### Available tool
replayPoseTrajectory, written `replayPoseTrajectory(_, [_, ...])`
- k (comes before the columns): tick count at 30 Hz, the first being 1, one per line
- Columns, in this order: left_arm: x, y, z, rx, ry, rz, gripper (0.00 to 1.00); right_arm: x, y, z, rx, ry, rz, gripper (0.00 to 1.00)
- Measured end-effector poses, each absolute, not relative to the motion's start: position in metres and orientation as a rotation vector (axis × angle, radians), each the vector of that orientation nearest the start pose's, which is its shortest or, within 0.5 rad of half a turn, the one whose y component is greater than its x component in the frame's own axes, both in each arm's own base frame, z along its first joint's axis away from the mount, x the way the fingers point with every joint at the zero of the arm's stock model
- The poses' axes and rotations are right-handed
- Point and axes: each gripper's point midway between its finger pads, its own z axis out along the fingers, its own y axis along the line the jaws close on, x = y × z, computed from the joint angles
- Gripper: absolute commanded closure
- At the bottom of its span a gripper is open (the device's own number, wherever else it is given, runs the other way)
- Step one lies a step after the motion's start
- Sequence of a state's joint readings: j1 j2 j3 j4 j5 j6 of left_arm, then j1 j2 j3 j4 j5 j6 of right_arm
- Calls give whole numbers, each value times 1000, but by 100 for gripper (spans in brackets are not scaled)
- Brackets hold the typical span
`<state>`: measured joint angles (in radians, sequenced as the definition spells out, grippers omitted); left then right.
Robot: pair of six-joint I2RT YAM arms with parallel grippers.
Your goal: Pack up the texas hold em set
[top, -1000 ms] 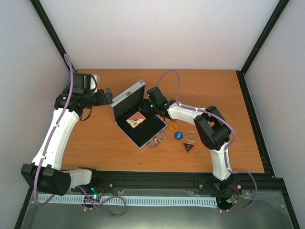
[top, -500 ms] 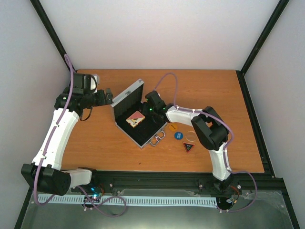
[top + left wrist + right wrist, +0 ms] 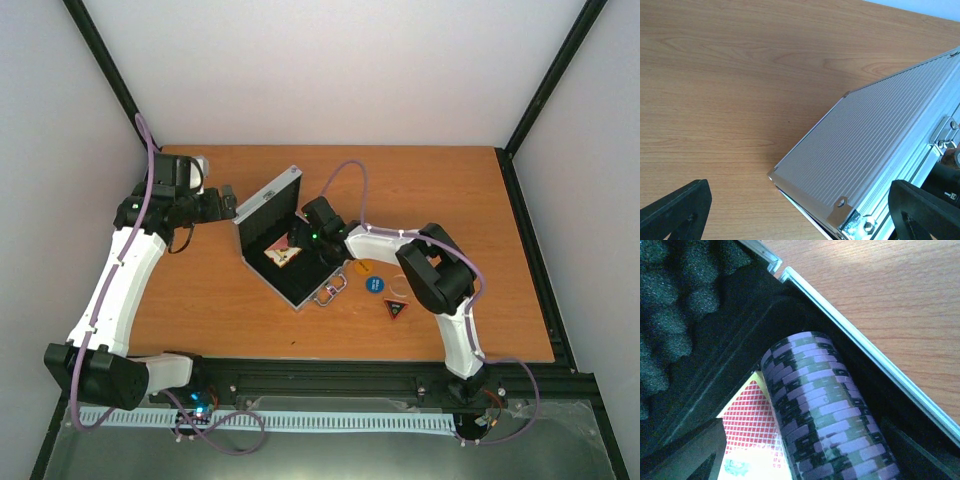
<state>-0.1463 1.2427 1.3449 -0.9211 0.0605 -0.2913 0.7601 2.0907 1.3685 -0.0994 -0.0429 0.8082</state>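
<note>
The silver case point(image 3: 300, 292) lies open at mid table, its lid point(image 3: 268, 203) standing up at the back left. The red card deck point(image 3: 283, 255) lies on the black lining and also shows in the right wrist view point(image 3: 751, 427). My right gripper point(image 3: 303, 237) is inside the case, its fingers point(image 3: 690, 455) spread wide. A purple and green chip stack point(image 3: 825, 410) lies between them along the case's right wall point(image 3: 875, 360), with a gap at the left finger. My left gripper point(image 3: 228, 200) is open behind the lid's ribbed outer face point(image 3: 875, 145).
On the table right of the case lie an orange disc point(image 3: 362, 267), a blue disc point(image 3: 374, 284), a clear disc point(image 3: 399, 288) and the dark triangular button point(image 3: 397, 308). The case handle point(image 3: 328, 293) points toward me. A purple cable loops above the right arm.
My right gripper has come down lower into the case beside the card deck. The left arm has not moved.
</note>
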Motion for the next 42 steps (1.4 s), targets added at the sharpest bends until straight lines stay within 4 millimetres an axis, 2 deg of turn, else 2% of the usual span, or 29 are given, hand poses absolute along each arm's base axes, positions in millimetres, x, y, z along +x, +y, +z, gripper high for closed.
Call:
replayPoseTrajectory(2, [335, -60, 269, -146, 2402, -277, 0, 387, 380, 46, 36, 2545, 752, 3])
replayPoseTrajectory(6, [335, -60, 269, -146, 2401, -277, 0, 383, 380, 49, 23, 2567, 754, 0])
replayPoseTrajectory(13, [335, -60, 269, -146, 2401, -276, 0, 365, 372, 50, 8, 2668, 725, 0])
replayPoseTrajectory(21, [335, -60, 269, -146, 2401, -276, 0, 347, 361, 66, -8, 2700, 731, 0])
replayPoseTrajectory(27, [335, -60, 270, -146, 2399, -276, 0, 348, 362, 66, -21, 2699, 734, 0])
replayPoseTrajectory(36, [334, -59, 269, -148, 2402, -270, 0, 369, 380, 51, -19, 2701, 746, 0])
replayPoseTrajectory(42, [329, -57, 271, -150, 2402, -267, 0, 383, 387, 57, -13, 2655, 790, 0])
